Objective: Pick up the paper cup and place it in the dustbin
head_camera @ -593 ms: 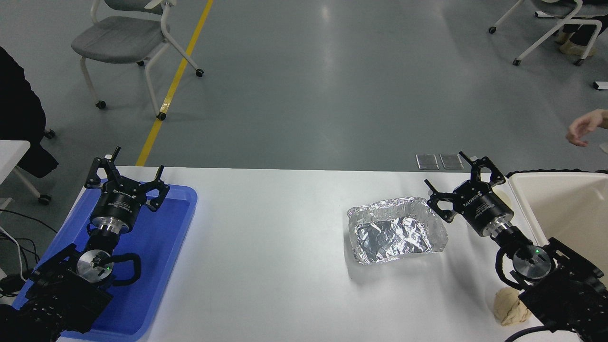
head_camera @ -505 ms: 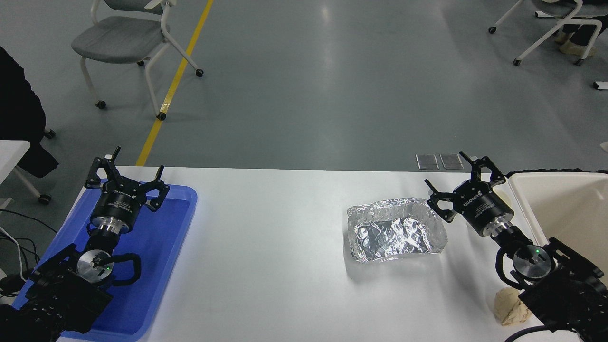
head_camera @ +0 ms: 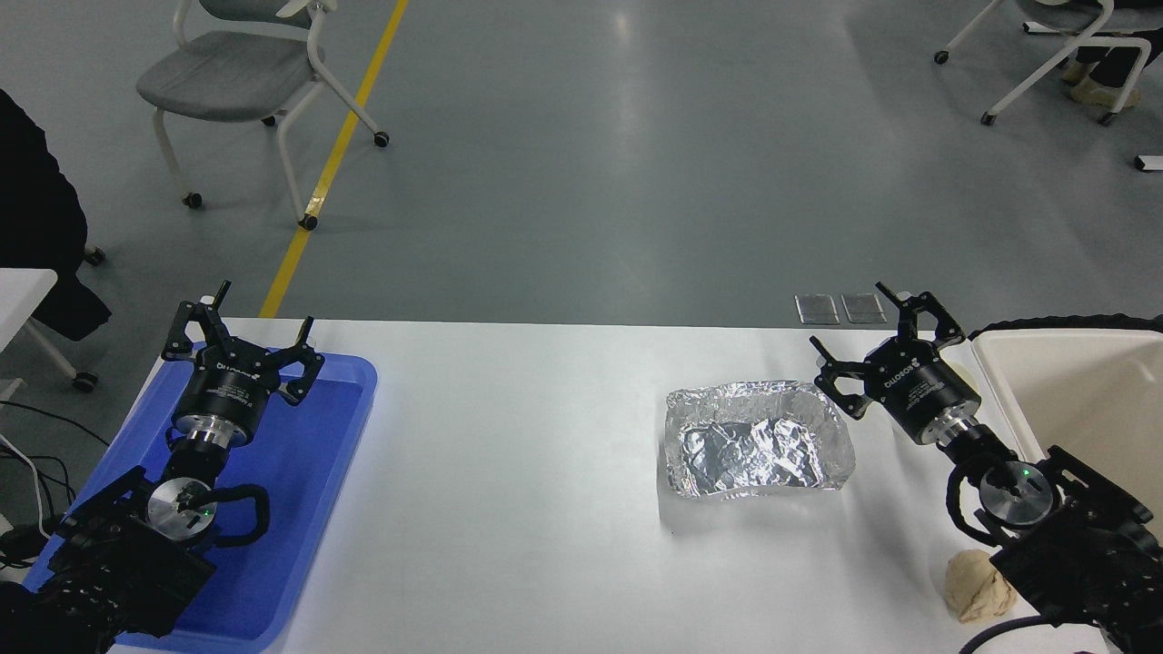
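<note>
Spread jaws on the right gripper [head_camera: 879,338] beside the dustbin [head_camera: 999,400]; no cup visible, so search first.

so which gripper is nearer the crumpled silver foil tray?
Right. The right gripper hangs open beside the foil tray; the left gripper, open, is over the blue plastic tray.

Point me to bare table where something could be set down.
Widest bare stretch: between the blue tray and foil tray, plus the near edge in front of the foil tray. Crowded at right: right gripper, dough lump and bin sit close together.
</note>
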You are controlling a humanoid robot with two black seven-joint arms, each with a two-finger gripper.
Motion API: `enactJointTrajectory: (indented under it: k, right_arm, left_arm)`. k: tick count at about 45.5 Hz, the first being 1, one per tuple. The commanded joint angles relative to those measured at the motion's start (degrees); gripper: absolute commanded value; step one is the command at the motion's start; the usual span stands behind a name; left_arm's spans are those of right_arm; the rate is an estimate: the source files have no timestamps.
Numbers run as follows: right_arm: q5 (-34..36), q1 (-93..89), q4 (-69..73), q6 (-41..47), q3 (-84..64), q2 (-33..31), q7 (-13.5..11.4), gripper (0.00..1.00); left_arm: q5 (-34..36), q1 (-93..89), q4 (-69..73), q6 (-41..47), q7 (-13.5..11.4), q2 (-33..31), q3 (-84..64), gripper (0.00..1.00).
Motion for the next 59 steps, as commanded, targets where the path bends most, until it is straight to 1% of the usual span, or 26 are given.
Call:
enactJointTrajectory:
  k: [1, 7, 11, 18, 20, 21, 27, 33, 42, 47, 54, 59]
  right_arm:
    - [-1.35, 7.47, 0.06, -0.16, -8.49, -3.29, -0.26, 1.00]
    - [-2.05, 13.62, 0.06, -0.25, -18.06, -6.37, -0.52, 1.00]
    - [-3.90, 17.93, 0.76, -0.86, -25.88, -9.09, -0.61, 1.00]
    - [-6.80, 23.73, 9.81, -2.27, -35.91, -17.61, -0.53, 1.00]
    - [-8.46, 25.75, 11.66, -2.27, -38.81, -19.38, -0.53, 1.00]
    - [-10.56, 28.20, 13.06, -2.27, -42.39, -20.60, -0.53, 1.00]
    - [-17.51, 35.68, 18.07, -1.92, -53.04, -24.03, -0.53, 1.00]
    - [-22.96, 42.80, 26.68, -1.74, -61.57, -28.17, -0.53, 1.00]
    - [-33.51, 54.93, 33.90, -1.65, -73.61, -28.00, -0.53, 1.00]
    - [-37.64, 61.96, 36.36, -1.48, -81.52, -25.28, -0.53, 1.00]
    - [-40.02, 69.70, 39.34, -1.48, -95.06, -20.44, -0.52, 1.00]
    - [-40.20, 75.06, 44.61, -0.51, -103.49, -19.47, -0.53, 1.00]
  left_arm:
    - [0.00, -0.01, 0.00, 0.00, 0.01, 0.06, 0.01, 1.00]
    - [0.00, -0.01, 0.00, 0.00, 0.01, -0.03, 0.01, 1.00]
    - [0.00, -0.01, 0.00, 0.00, 0.01, -0.03, 0.01, 1.00]
    - [0.00, -0.01, 0.00, 0.00, 0.01, -0.03, 0.01, 1.00]
    - [0.00, -0.01, 0.00, 0.00, 0.01, -0.03, 0.01, 1.00]
    - [0.00, -0.01, 0.00, 0.00, 0.01, -0.03, 0.01, 1.00]
    - [0.00, 0.08, 0.00, 0.00, 0.01, 0.06, 0.01, 1.00]
    - [0.00, -0.01, 0.00, 0.00, 0.01, 0.06, 0.01, 1.00]
    - [0.00, -0.01, 0.00, 0.00, 0.01, -0.03, 0.01, 1.00]
    - [0.00, -0.01, 0.00, 0.00, 0.01, -0.03, 0.01, 1.00]
    - [0.00, -0.01, 0.00, 0.00, 0.01, -0.03, 0.01, 1.00]
    - [0.00, -0.01, 0.00, 0.00, 0.01, -0.03, -0.08, 1.00]
